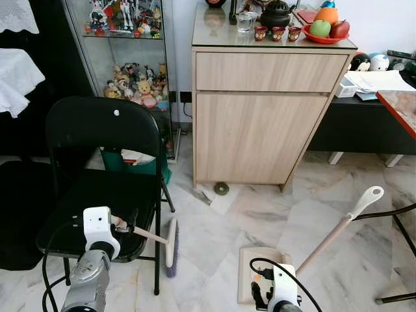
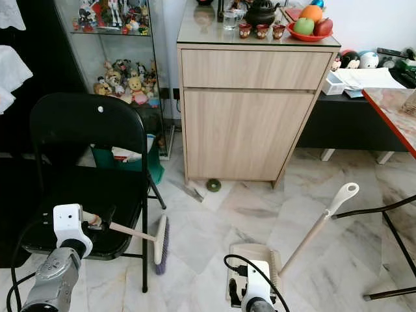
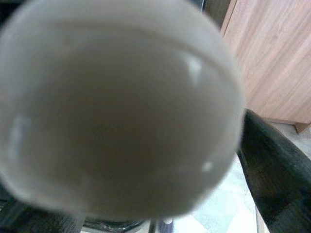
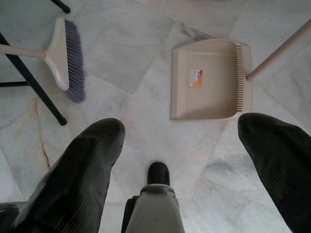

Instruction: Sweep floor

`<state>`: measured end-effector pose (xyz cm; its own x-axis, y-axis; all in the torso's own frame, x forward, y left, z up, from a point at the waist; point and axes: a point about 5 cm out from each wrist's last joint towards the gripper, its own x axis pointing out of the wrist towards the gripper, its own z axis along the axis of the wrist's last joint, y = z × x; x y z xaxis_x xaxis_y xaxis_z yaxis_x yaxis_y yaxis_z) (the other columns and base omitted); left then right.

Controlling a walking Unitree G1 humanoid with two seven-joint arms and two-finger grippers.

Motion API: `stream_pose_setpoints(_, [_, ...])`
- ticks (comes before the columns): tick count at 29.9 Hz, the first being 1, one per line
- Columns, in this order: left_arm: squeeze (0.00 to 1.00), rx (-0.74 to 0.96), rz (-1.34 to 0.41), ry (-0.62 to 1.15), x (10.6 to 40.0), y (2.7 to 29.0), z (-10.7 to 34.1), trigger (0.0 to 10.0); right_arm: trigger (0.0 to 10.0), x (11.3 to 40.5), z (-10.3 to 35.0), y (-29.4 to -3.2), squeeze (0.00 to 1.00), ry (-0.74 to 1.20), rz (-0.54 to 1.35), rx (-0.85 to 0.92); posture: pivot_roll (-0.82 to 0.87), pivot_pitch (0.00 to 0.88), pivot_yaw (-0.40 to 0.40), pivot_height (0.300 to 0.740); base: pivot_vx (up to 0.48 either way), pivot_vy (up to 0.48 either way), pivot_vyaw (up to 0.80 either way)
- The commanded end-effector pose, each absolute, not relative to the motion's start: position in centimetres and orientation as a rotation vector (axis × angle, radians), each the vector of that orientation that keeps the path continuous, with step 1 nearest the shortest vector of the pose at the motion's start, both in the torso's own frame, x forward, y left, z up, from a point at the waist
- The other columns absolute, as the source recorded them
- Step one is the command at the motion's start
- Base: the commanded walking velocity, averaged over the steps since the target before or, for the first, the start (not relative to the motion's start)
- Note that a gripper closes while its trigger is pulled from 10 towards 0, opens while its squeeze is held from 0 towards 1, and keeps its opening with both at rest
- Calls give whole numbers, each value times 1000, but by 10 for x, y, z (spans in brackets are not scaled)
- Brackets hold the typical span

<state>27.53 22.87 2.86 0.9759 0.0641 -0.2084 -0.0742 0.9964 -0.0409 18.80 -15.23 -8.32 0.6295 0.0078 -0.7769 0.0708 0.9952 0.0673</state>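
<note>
My left gripper [image 1: 128, 223] is open around the beige handle of a broom [image 1: 171, 246], just over the front of a black folding chair's seat. The broom's purple bristles rest on the marble floor beside the chair's front leg. In the left wrist view the blurred round handle end [image 3: 116, 111] sits right at the lens beside one black finger [image 3: 277, 179]. My right gripper [image 4: 180, 126] hangs open above the floor, holding nothing. A beige dustpan [image 4: 206, 80] lies flat just ahead of it, its long handle [image 1: 338, 231] slanting up to the right. A small green round thing [image 1: 221, 188] lies at the cabinet's foot.
The black folding chair [image 1: 97, 162] stands at the left, and one thin leg [image 4: 34, 87] crosses the broom handle. A wooden cabinet [image 1: 260, 130] stands ahead, a glass display case [image 1: 130, 65] to its left. A low dark table [image 1: 364, 123] and black chair legs [image 1: 396, 260] are on the right.
</note>
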Motion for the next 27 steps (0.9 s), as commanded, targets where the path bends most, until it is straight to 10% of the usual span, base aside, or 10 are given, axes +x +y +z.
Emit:
stream_pose_setpoints(1, [0, -44, 80, 209, 276, 232, 29, 471, 10000, 186, -84, -153, 0, 893, -34, 91, -23, 38, -53, 740, 0, 0, 0])
stream_pose_setpoints(8, [0, -39, 82, 207, 277, 232, 28, 392, 10000, 186, -84, -153, 0, 896, -32, 90, -22, 37, -55, 740, 0, 0, 0])
stream_pose_setpoints(12, [0, -36, 95, 206, 276, 236, 28, 2196, 10000, 186, -84, -153, 0, 896, -28, 89, -22, 37, -55, 740, 0, 0, 0])
stream_pose_setpoints(13, [0, -36, 101, 206, 276, 238, 28, 4471, 10000, 186, -84, -153, 0, 896, -27, 88, -22, 37, -55, 740, 0, 0, 0])
stream_pose_setpoints(14, [0, -36, 102, 206, 276, 238, 28, 4471, 10000, 186, -84, -153, 0, 896, -27, 88, -22, 37, -55, 740, 0, 0, 0])
stream_pose_setpoints(15, [0, -35, 103, 205, 276, 239, 28, 8627, 10000, 186, -84, -153, 0, 896, -26, 87, -22, 37, -55, 740, 0, 0, 0])
stream_pose_setpoints(16, [0, -37, 105, 205, 275, 240, 28, 10000, 10000, 186, -84, -153, 0, 896, -26, 87, -22, 37, -55, 740, 0, 0, 0])
stream_pose_setpoints(27, [0, -28, 110, 206, 272, 245, 27, 10000, 10000, 185, -85, -152, 0, 902, -21, 85, -12, 28, -59, 740, 0, 0, 0])
